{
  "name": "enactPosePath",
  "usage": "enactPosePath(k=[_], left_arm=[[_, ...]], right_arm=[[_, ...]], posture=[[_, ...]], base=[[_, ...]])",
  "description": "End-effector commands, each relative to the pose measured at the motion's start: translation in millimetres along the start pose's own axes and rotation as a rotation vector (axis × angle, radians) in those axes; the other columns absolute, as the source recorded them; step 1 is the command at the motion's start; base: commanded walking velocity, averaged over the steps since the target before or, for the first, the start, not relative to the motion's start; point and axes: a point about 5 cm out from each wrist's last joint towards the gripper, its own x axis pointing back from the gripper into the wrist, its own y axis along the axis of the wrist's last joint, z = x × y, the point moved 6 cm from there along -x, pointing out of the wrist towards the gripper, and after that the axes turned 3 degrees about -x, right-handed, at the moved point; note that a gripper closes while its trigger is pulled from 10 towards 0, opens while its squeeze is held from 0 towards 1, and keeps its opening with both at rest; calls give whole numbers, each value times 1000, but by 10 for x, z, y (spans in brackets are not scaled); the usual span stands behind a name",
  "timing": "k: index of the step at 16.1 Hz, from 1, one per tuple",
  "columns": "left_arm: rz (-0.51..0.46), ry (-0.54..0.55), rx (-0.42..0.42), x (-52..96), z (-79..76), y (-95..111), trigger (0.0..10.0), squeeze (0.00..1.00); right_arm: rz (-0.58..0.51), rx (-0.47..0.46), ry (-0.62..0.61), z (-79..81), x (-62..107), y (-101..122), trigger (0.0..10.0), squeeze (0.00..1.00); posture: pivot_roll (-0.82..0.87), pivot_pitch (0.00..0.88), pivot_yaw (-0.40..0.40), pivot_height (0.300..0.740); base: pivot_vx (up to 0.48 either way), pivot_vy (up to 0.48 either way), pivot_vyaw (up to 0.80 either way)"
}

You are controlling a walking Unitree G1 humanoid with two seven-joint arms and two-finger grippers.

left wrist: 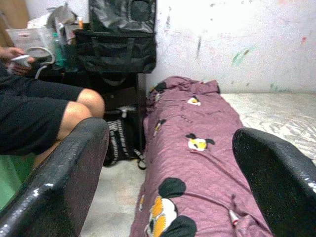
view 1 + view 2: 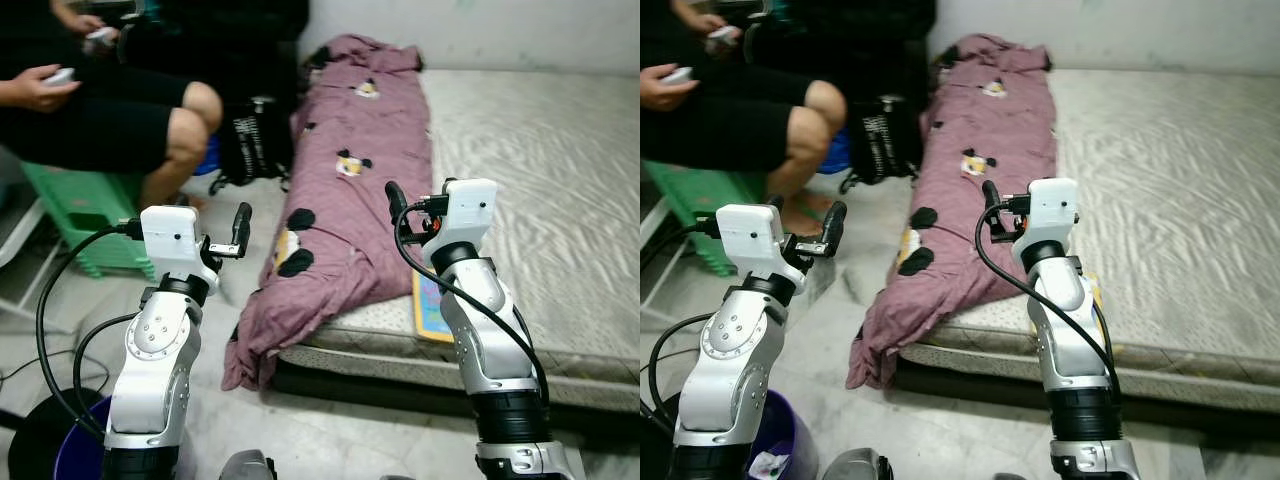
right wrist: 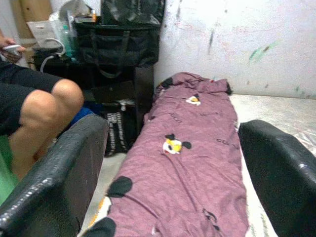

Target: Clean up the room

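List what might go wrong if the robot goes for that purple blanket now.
The purple blanket hangs off the mattress edge to the floor, so a pull may drag it all down. A seated person's knee is near the left gripper. A flat colourful item beside the right gripper could get swept off.

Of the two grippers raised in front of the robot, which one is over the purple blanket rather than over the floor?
The right gripper: it hangs above the purple blanket at the mattress edge. The left gripper is beside the bed, over the floor.
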Motion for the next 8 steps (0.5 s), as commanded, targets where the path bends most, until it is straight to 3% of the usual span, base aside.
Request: enactPosePath(k=[1, 8], left_arm=[[-15, 2, -8, 2, 37, 49, 10000, 0], [-23, -12, -9, -5, 17, 61, 10000, 0]], right_arm=[[-4, -7, 6, 43, -19, 7, 10000, 0], [-16, -2, 2, 34, -16, 21, 10000, 0]], posture=[[53, 0, 20, 740], [48, 0, 27, 740]], base=[[247, 0, 0], [302, 0, 0]])
